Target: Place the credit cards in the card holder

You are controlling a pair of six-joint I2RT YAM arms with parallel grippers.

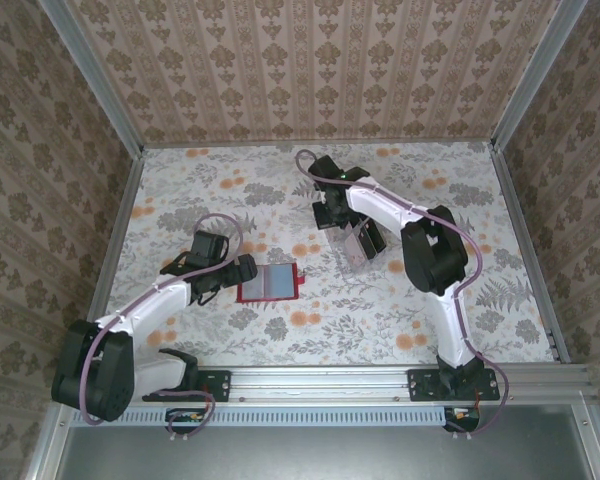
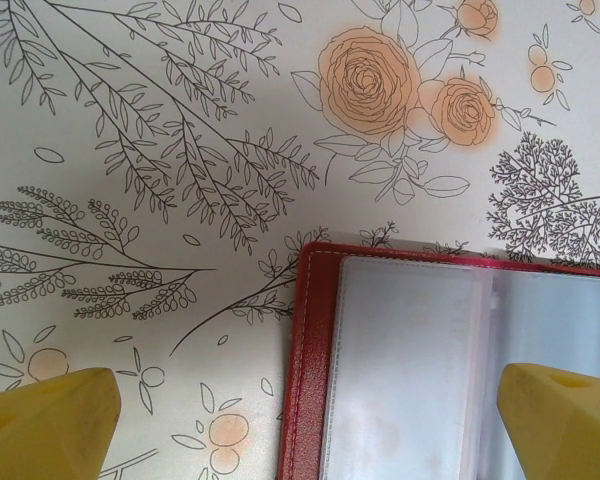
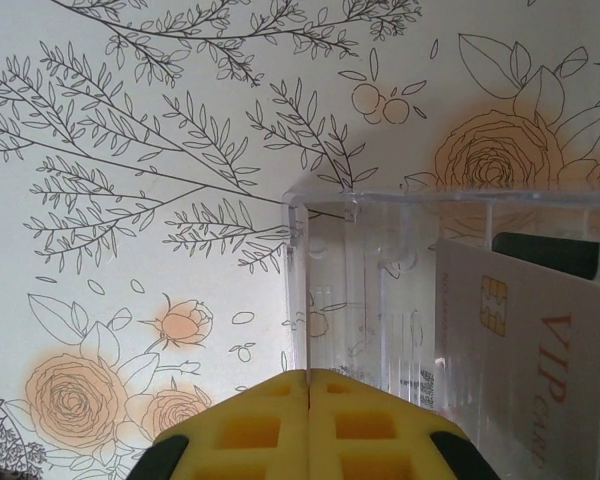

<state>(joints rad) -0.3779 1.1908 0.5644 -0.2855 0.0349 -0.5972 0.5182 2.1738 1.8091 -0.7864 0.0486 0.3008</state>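
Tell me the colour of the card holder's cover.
Red: the card holder shows it best in the left wrist view.

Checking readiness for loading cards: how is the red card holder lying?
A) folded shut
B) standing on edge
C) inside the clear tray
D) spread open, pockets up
D: the card holder lies flat on the table, opened out with its clear pockets facing up.

White arm links point(image 1: 150, 305), black joints point(image 1: 435, 250); purple cables point(image 1: 220, 222); yellow gripper fingers point(image 3: 240, 400).

Left gripper point(image 2: 305, 425) spread wide, right gripper point(image 3: 310, 390) closed
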